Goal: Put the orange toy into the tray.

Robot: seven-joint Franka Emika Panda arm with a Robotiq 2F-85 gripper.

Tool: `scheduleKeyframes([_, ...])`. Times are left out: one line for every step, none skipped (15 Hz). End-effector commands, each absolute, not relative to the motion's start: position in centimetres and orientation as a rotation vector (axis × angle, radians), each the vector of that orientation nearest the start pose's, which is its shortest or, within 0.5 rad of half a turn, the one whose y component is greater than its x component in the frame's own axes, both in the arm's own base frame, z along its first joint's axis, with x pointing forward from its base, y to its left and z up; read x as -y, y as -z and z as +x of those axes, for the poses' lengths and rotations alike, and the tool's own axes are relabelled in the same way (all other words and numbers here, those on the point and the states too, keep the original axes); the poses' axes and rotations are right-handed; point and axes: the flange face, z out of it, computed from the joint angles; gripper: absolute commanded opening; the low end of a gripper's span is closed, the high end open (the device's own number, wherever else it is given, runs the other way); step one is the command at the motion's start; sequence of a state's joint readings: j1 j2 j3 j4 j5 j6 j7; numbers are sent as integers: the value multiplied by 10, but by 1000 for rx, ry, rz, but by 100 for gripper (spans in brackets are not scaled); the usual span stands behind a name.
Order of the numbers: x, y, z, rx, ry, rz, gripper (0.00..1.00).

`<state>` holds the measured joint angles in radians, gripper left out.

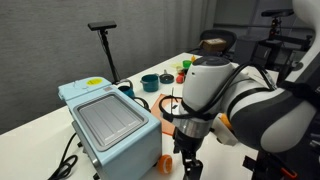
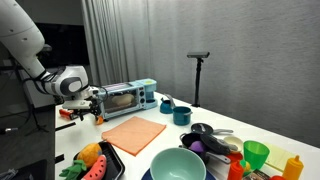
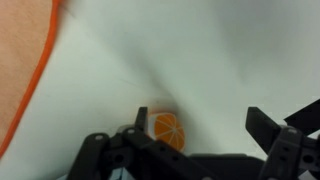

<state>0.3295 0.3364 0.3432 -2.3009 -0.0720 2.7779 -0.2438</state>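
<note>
The orange toy (image 3: 165, 130), a small round piece with an orange-slice pattern, lies on the white table. In the wrist view it sits just inside one finger of my gripper (image 3: 200, 135). The gripper is open, its fingers spread wide and low over the table. In an exterior view the toy (image 1: 166, 160) shows beside the gripper (image 1: 186, 162) in front of the blue box machine. In an exterior view the gripper (image 2: 88, 113) hangs over the table's far-left part. A black tray (image 2: 112, 158) holding toy fruit shows at the bottom edge.
The blue box machine (image 1: 110, 125) stands close to the gripper, with cables at its base. A flat orange cloth (image 2: 133, 133) lies mid-table, its edge in the wrist view (image 3: 20, 70). Cups, bowls and bottles (image 2: 215, 145) crowd the far end. A black stand (image 2: 197, 75) rises behind.
</note>
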Motion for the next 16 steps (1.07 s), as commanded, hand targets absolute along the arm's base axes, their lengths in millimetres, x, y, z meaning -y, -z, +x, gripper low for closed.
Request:
scheduleKeyframes([-349,-227,423,1389,339,-2727,100])
scheduleKeyframes([-350,-225,424,1374,354,-2744,100])
scheduleKeyframes([-351,-223,424,1348,372,-2768,100])
scheduleKeyframes([-351,-221,425,1322,381,-2789,100])
scheduleKeyframes([-350,-219,425,1291,391,-2814,100])
scheduleKeyframes([-349,-217,424,1261,391,-2837,100])
scheduleKeyframes([-349,-213,423,1246,396,-2850,100])
scheduleKeyframes([-351,-211,423,1223,424,-2848,100])
scheduleKeyframes([-353,-208,423,1198,447,-2850,100])
scheduleKeyframes([-355,-205,422,1198,443,-2847,100])
scheduleKeyframes([-356,-202,421,1191,451,-2843,79])
scheduleKeyframes([-358,-200,421,1208,467,-2834,74])
scheduleKeyframes([-359,-198,422,1213,473,-2836,66])
scheduleKeyframes([-360,-196,422,1225,478,-2839,58])
scheduleKeyframes([-360,-195,423,1238,490,-2843,49])
scheduleKeyframes([-360,-194,424,1242,506,-2847,42])
